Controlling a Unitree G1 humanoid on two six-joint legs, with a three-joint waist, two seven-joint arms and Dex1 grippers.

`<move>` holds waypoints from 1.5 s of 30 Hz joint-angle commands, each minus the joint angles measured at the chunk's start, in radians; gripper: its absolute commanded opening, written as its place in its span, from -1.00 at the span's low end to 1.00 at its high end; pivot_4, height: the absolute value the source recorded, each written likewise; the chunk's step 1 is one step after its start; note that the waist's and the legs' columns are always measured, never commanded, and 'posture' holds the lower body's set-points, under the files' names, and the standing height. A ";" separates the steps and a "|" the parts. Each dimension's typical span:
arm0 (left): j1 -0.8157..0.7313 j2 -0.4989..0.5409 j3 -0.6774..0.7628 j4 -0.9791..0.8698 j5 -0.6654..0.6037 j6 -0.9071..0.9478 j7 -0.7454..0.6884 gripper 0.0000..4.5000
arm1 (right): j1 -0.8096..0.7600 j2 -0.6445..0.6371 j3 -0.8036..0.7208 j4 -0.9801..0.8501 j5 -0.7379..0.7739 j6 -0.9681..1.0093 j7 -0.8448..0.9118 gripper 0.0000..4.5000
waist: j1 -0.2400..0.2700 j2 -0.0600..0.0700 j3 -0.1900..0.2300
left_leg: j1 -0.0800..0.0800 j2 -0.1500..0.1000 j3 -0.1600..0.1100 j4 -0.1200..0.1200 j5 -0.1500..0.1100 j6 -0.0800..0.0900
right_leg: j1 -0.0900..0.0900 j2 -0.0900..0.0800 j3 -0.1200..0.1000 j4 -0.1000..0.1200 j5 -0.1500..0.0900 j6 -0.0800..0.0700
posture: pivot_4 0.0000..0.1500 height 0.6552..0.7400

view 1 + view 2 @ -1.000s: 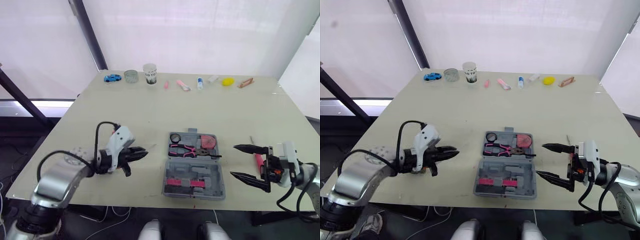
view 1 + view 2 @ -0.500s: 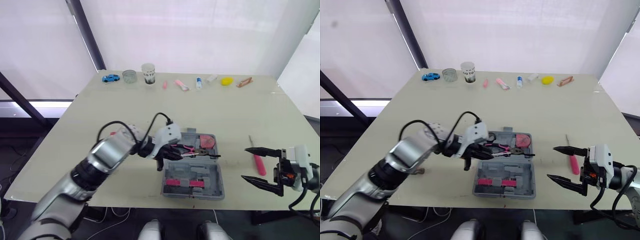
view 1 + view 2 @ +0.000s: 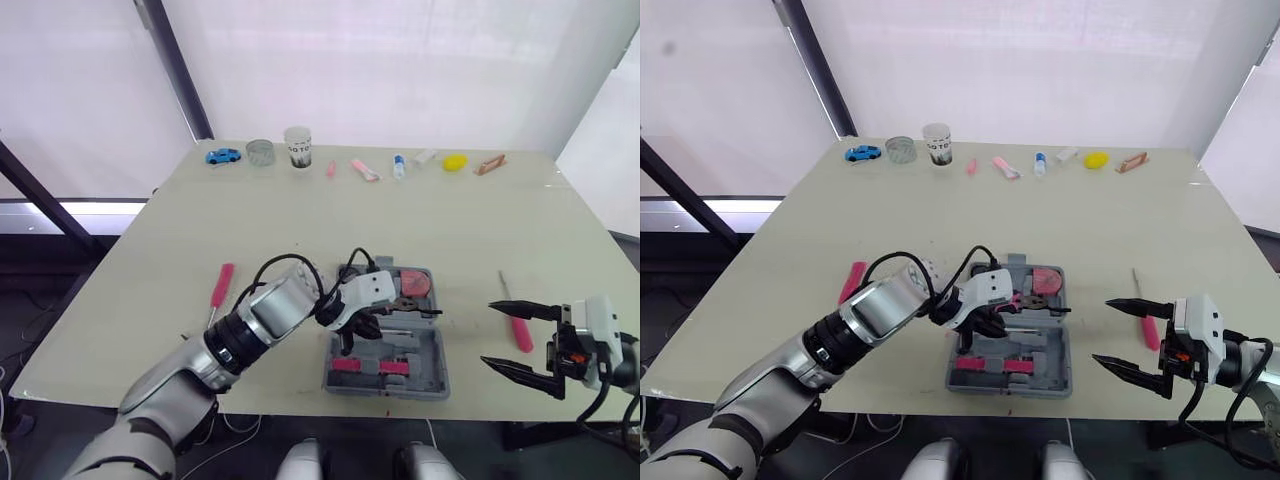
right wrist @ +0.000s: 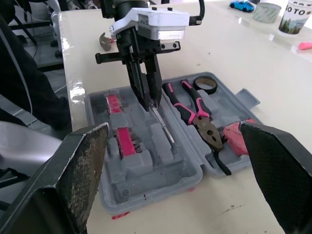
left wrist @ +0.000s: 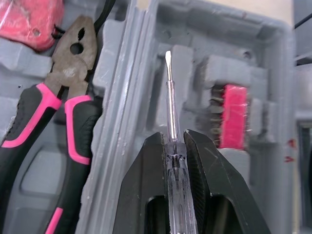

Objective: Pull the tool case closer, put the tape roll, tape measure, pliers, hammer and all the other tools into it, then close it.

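The left gripper (image 5: 171, 139) pinches a thin clear-handled screwdriver (image 5: 168, 97) over the open grey plastic tool case (image 3: 436, 383). Dropped crooked, it could stop the case closing. The right gripper (image 3: 488, 335), spread apart, sits at 3 o'clock.

We looked over a pale beige table (image 3: 300, 220) with a smooth, faintly glossy top. It stood before a wall of white translucent window screens (image 3: 400, 70) that glowed with soft, even daylight. A dark slanted frame bar (image 3: 176, 70) crossed the screens behind the table's far left corner, and another dark bar (image 3: 40, 190) ran lower on the left. A bright strip of light (image 3: 90, 208) lay along the base there. A white panel (image 3: 612, 120) angled away on the right. The floor (image 3: 40, 300) beside the table was dark.
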State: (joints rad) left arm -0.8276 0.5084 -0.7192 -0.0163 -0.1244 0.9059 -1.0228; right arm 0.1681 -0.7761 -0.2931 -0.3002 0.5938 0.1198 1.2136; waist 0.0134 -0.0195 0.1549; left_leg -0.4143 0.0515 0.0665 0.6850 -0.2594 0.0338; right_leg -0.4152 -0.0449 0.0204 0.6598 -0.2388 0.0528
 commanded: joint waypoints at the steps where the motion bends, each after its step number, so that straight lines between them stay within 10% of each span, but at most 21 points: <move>1: -0.038 -0.021 -0.007 0.026 0.029 -0.028 -0.019 -0.97 | 0.017 -0.008 -0.039 -0.042 0.011 -0.011 -0.006 1.00 | 0.001 0.000 0.000 | 0.000 0.000 0.000 0.000 0.000 0.000 | 0.000 0.000 0.000 0.000 0.000 0.000 | 1.00 1.00; 31: -0.095 -0.113 -0.010 0.262 0.201 -0.274 -0.153 -0.97 | 0.081 0.005 -0.055 -0.082 0.003 -0.020 -0.032 1.00 | 0.001 0.000 0.000 | 0.000 0.000 -0.001 0.000 0.000 0.000 | 0.000 0.000 0.000 0.000 0.000 0.000 | 1.00 1.00; 34: -0.094 -0.117 0.008 0.259 0.202 -0.309 -0.144 -0.18 | 0.084 0.008 -0.055 -0.082 0.003 -0.023 -0.034 1.00 | 0.001 0.000 0.000 | 0.000 0.000 -0.001 0.000 0.000 0.000 | 0.000 0.000 0.000 0.000 0.000 0.000 | 1.00 1.00; 45: -0.020 -0.073 0.175 0.211 0.095 -0.383 -0.192 -0.18 | 0.089 0.019 -0.044 -0.080 -0.004 -0.037 -0.044 1.00 | -0.002 0.000 0.000 | 0.000 -0.001 -0.002 0.000 0.000 0.000 | 0.000 0.000 0.000 0.000 0.000 0.000 | 1.00 1.00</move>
State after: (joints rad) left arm -0.8517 0.4270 -0.5927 0.2282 0.0031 0.5478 -1.2002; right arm 0.2577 -0.7575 -0.3226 -0.3520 0.5819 0.1038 1.1706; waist 0.0115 -0.0195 0.1549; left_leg -0.4146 0.0505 0.0646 0.6852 -0.2594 0.0339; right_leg -0.4152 -0.0449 0.0204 0.6604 -0.2388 0.0527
